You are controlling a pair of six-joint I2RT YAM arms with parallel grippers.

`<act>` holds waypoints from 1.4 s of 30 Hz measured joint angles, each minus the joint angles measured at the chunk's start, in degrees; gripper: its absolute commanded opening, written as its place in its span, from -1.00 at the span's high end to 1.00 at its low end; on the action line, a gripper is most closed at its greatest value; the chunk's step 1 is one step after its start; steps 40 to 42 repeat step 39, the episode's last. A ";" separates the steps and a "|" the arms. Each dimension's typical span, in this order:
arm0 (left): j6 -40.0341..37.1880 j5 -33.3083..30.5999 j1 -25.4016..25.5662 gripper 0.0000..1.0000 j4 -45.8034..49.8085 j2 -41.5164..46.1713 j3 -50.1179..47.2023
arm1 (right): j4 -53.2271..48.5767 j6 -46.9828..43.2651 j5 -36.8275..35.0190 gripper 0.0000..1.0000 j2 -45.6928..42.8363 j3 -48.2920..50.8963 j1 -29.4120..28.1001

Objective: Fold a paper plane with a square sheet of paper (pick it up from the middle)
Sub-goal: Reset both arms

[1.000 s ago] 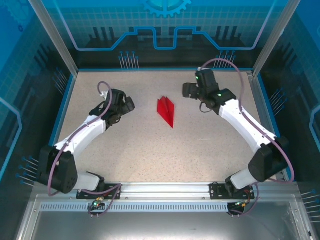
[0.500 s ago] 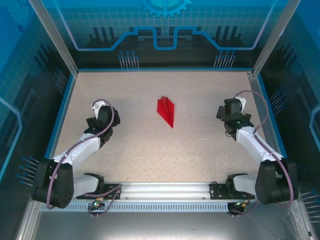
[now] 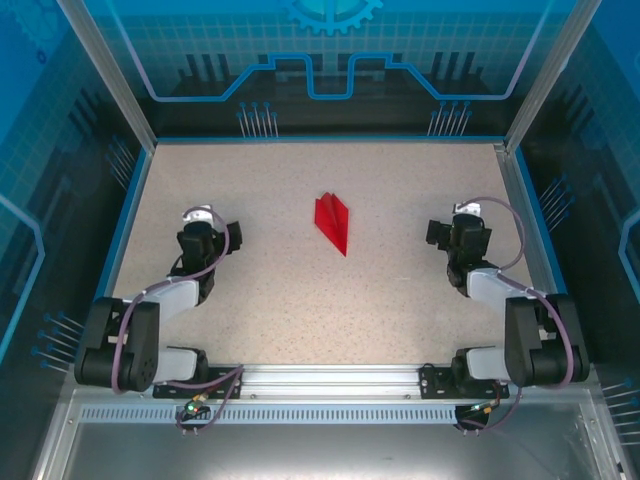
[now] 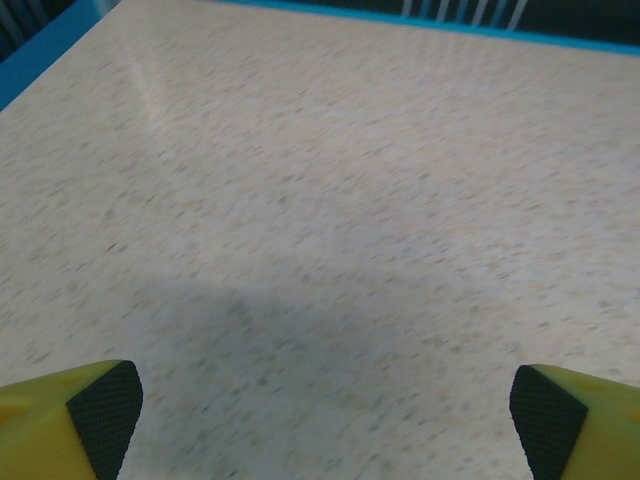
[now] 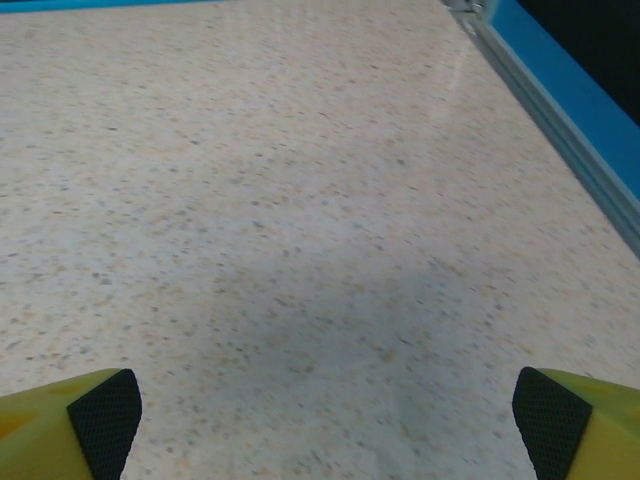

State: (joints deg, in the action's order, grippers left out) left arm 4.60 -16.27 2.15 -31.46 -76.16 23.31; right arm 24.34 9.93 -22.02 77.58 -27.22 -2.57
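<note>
1. Small bright red paper plane [image 3: 333, 222], a narrow pointed dart with a centre crease, lies flat on the speckled beige surface [image 3: 300, 300]. It sits about mid-width, in the far half. The tip points toward the near edge and slightly right, and the wider tail end faces the far side.
2. Left claw [image 3: 207, 225] is over the left part of the surface, well apart from the plane. Its arm is tucked close to its base.
3. Left claw state: released. In the left wrist view the two yellow fingers [image 4: 45, 425] with black pads [image 4: 105, 410] sit at the bottom corners, jaws spread wide. Speckled surface and a soft shadow show between them.
4. Right claw [image 3: 455, 235] is over the right part of the surface, also well apart from the plane, with its arm tucked close to its base.
5. Right claw state: released. In the right wrist view the yellow fingers [image 5: 45, 425] and black pads [image 5: 545, 415] are at the bottom corners, jaws wide, with surface between them.
6. The plane lies roughly midway between the two claws, a little farther back than both. It touches neither.
7. A blue rim [image 3: 128, 215] borders the surface on the left, far and right sides. The right wrist view has it along the right edge.
8. An aluminium rail [image 3: 330, 378] runs along the near edge and carries both arm bases.
</note>
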 measured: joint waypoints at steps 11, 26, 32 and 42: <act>-2.23 6.73 -0.13 -0.97 -12.48 -7.50 -2.10 | 15.06 -6.56 8.57 -0.99 7.21 2.75 -1.31; -2.23 6.75 -0.17 -0.97 -13.70 -10.80 -1.49 | 18.97 -7.67 9.25 -0.99 7.89 3.67 -1.31; -2.23 6.75 -0.17 -0.97 -13.88 -10.80 -1.27 | 19.28 -7.67 9.25 -0.99 7.89 3.67 -1.31; -2.23 6.75 -0.17 -0.97 -13.88 -10.80 -1.27 | 19.30 -7.67 9.25 -0.99 7.89 3.67 -1.31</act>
